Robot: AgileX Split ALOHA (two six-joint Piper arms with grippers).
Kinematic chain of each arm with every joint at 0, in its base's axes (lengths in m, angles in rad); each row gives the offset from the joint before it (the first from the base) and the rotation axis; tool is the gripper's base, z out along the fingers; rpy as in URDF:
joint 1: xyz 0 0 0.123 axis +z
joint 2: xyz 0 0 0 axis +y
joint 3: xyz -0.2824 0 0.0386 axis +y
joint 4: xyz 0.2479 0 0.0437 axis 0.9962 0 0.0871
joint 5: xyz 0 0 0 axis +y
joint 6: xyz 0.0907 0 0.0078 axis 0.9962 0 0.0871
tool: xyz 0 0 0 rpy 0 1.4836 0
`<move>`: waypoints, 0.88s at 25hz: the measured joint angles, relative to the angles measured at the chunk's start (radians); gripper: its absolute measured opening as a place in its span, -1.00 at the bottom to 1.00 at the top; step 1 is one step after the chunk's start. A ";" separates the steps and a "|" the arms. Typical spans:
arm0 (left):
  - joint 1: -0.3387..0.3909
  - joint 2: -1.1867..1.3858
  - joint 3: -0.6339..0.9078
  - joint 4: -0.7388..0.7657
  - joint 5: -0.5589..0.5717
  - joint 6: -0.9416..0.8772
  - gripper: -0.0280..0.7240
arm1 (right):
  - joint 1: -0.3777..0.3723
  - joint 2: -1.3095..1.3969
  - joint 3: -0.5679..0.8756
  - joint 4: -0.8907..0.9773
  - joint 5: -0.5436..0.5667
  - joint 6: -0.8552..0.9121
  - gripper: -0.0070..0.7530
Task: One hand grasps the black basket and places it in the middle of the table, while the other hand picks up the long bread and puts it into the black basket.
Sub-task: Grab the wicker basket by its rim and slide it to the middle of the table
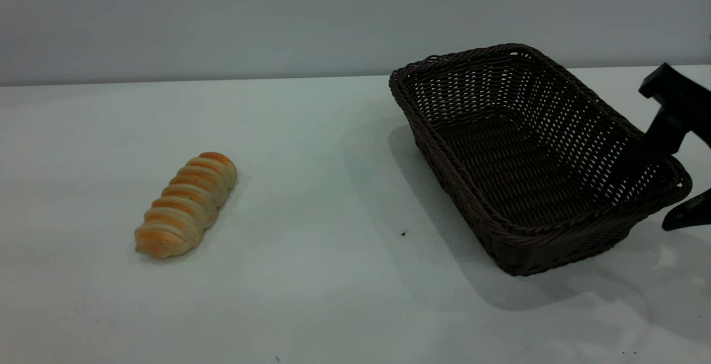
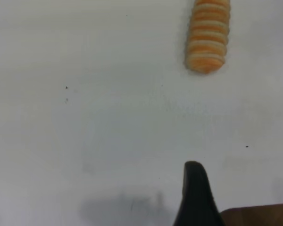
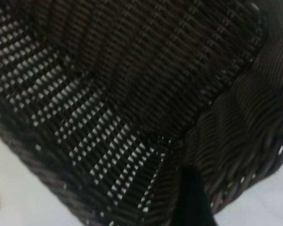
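Woven black basket (image 1: 533,158) sits right of table (image 1: 311,275) centre; the right gripper (image 1: 669,172) straddles its near-right rim, one finger inside, one outside, open around the wall, so close, then lift clear before you slide it toward centre. Left wrist: left gripper (image 2: 194,195) hovers short of the long bread (image 2: 207,34), finger spread unclear. Right wrist: only weave and rim under you; keep the grip square.

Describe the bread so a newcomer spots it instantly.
On the pale table, look left, well away from the dark wicker basket that the right hand is at. The bread lies alone: a small oblong loaf, ridged in orange and cream stripes.
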 joint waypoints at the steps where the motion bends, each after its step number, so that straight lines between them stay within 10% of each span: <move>1: 0.000 0.000 0.000 0.000 0.000 0.000 0.51 | 0.000 0.010 -0.001 0.014 -0.005 -0.007 0.51; 13: 0.000 0.000 0.000 0.000 0.000 0.000 0.51 | 0.000 0.207 -0.082 0.236 -0.062 -0.173 0.41; 22: 0.000 0.000 0.000 0.000 0.000 0.000 0.51 | -0.004 0.246 -0.112 0.262 -0.056 -0.188 -0.66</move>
